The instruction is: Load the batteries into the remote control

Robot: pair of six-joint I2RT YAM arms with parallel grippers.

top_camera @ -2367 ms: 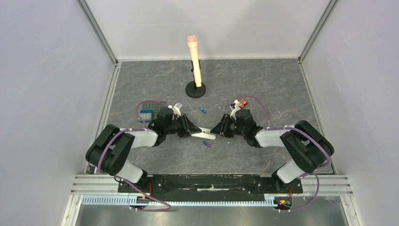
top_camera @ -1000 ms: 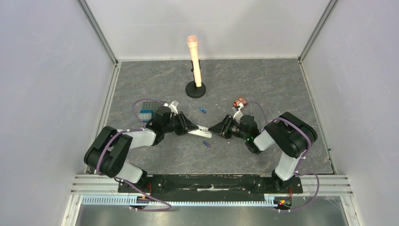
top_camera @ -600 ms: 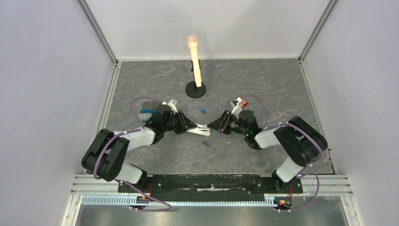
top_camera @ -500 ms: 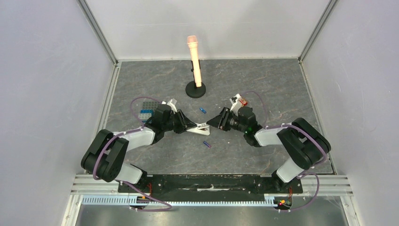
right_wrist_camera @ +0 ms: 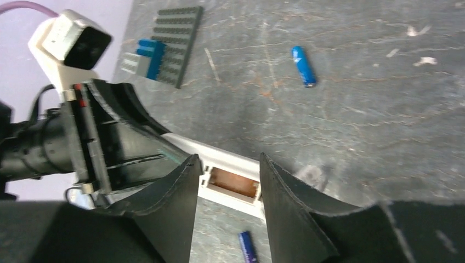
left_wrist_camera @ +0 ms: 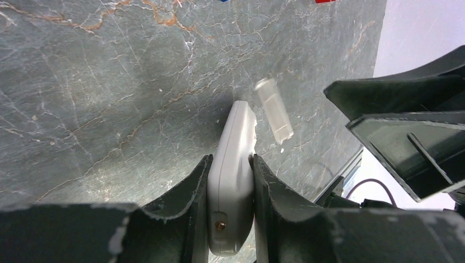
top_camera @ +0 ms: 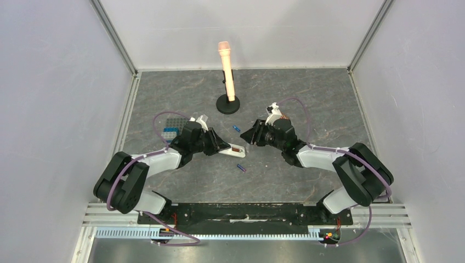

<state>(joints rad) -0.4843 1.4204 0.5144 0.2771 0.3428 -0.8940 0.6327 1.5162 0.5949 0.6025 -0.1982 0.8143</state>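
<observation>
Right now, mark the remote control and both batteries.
remote control (right_wrist_camera: 233,183), right wrist view, on its open battery bay.
upper battery (right_wrist_camera: 303,66), right wrist view, middle of the blue body.
lower battery (right_wrist_camera: 247,247), right wrist view, middle of the blue body.

i count two blue batteries loose on the bench (top_camera: 329,93), the far battery (top_camera: 236,129) and the near battery (top_camera: 240,167), plus one white remote control (top_camera: 233,150). i also make out one grey studded plate (top_camera: 179,121) with one blue brick (top_camera: 170,132) on it. last, one peach microphone-shaped prop (top_camera: 226,66) stands on one round black base (top_camera: 228,104).
</observation>
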